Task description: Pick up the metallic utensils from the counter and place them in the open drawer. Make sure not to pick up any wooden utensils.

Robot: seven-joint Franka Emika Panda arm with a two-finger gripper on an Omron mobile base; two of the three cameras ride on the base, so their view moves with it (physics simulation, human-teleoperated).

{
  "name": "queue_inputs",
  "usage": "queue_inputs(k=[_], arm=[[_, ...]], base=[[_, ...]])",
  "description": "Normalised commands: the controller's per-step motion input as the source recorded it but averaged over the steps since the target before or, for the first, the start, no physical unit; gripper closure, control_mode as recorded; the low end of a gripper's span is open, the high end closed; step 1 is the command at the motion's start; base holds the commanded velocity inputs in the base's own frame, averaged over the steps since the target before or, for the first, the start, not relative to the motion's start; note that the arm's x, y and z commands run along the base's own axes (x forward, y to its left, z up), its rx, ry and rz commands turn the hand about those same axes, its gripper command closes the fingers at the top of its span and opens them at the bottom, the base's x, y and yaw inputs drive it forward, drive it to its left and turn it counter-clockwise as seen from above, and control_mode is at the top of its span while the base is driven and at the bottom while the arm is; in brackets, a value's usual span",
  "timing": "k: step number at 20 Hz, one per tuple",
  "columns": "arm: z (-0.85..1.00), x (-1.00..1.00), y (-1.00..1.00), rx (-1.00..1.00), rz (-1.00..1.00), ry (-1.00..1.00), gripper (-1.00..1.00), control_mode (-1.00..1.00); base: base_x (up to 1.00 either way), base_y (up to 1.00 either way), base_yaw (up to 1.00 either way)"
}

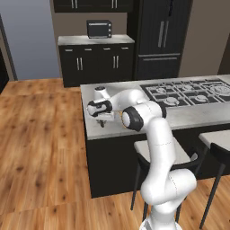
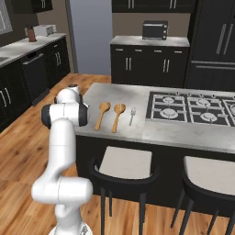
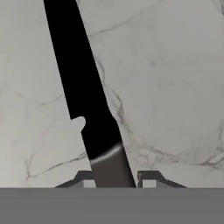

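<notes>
Knife [image 3: 85,100]: slim, black with grey handle, pointed, flat on marbled counter [image 3: 175,87], handle betw. hand [image 3: 116,183] fingers, clenched.

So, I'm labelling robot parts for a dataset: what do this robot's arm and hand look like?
The arm is glossy white, built of rounded, tube-like segments with dark rings and dark caps at the joints. No cables or markings are visible. The hand is white with dark trim; in the hand view its two small finger tips look dark grey.
</notes>
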Motion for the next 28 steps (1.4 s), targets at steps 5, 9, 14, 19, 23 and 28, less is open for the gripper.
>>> queue_inputs(k=[5,9,14,19,23,28], arm=[[-0.02,-0.01,0.00,0.00,0.03,0.00,1.00,-1.00],[0.05,-0.05,0.00,0.00,0.17,-0.02,1.00,-1.00],[0.37,-0.06,0.00,0.00,0.15,0.00,1.00,-1.00],[0.60,-0.23,0.00,0.00,0.09,-0.06,1.00,-1.00],[0.78,-0.28,0.00,0.00,0.02,-0.04,1.00,-1.00],[0.74,-0.06,0.00,0.00,0.00,-0.01,1.00,-1.00]], base=[[0.00,0.00,0.00],[0.00,0.00,0.00],[0.00,0.00,0.00],[0.00,0.00,0.00],[0.00,0.00,0.00],[0.00,0.00,0.00]])
